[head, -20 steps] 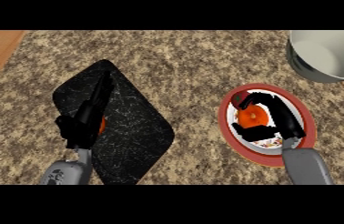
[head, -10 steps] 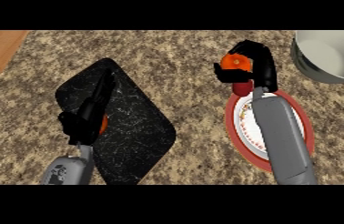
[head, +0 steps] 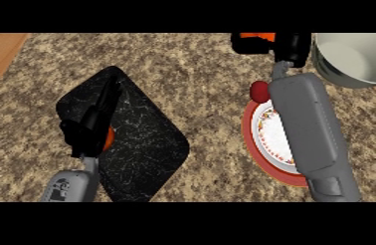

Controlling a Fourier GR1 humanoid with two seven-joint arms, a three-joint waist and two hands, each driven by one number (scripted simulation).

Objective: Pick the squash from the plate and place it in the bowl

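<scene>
On a speckled tabletop, the left hand rests with relaxed fingers over a black slab. To the right, a red-rimmed plate lies under the right forearm. At the view's top edge, the right hand has its fingers curled round the orange squash, held just left of the grey bowl.

You get even, fairly bright light over the whole worktop, with no glare on the speckled stone. The right forearm is lit flat grey, slightly darker down its side. The bowl at the far right corner shades softly inside. The black mat stays dark, its veins readable. Nothing bends at the edges.
</scene>
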